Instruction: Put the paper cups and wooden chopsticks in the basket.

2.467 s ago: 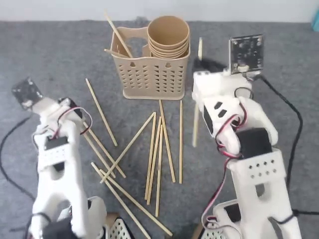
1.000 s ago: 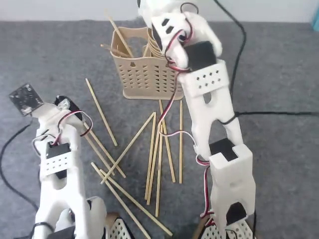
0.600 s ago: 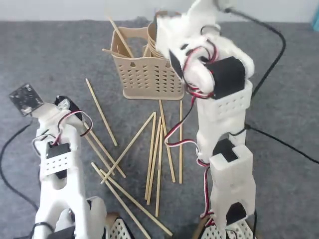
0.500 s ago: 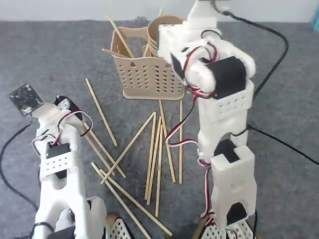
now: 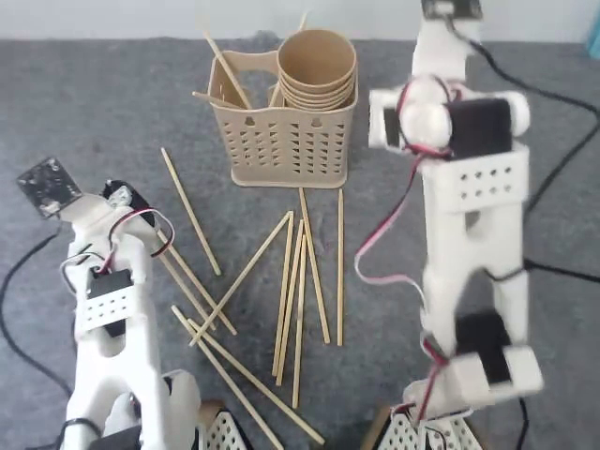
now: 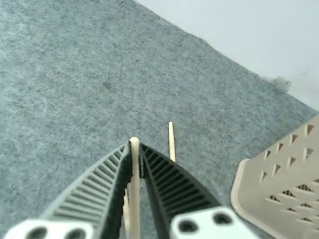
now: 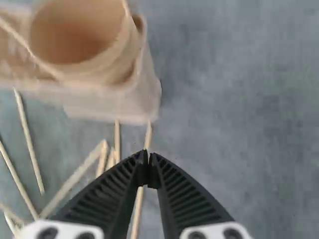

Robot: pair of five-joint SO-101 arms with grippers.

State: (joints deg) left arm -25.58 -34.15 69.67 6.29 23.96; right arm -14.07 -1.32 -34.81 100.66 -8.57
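High view puts the cups (image 5: 317, 61) stacked in the right half of the basket (image 5: 281, 141), which stands far centre on the counter (image 5: 112, 103). A few chopsticks (image 5: 222, 67) lean in its left half, and one tip (image 5: 302, 19) pokes up behind the cups. Many loose sticks (image 5: 300, 281) lie fanned on the counter just near of the basket.

The left tool (image 6: 134, 147), near left and low over the counter, is clamped on one chopstick (image 6: 133, 167). That chopstick runs lengthwise between the jaws, with its end at their tips. Another stick (image 6: 171, 142) lies just beside it. The right tool (image 7: 146, 158) hangs high to the right of the basket, tips together and nothing gripped.

The step in hand looks like carrying the left chopstick to the basket. It should rise straight up first so it drags no neighbours. Held lengthwise it may slide, so keep the clamp firm, tilt the free end down, and let go only once that end is inside the rim of the left half.

2.5 s ago the right arm sat low, right of the basket, with a stick. It swung over the basket and has now drawn back. That stick is gone from the counter and the tip behind the cups is new. The left arm has barely shifted.
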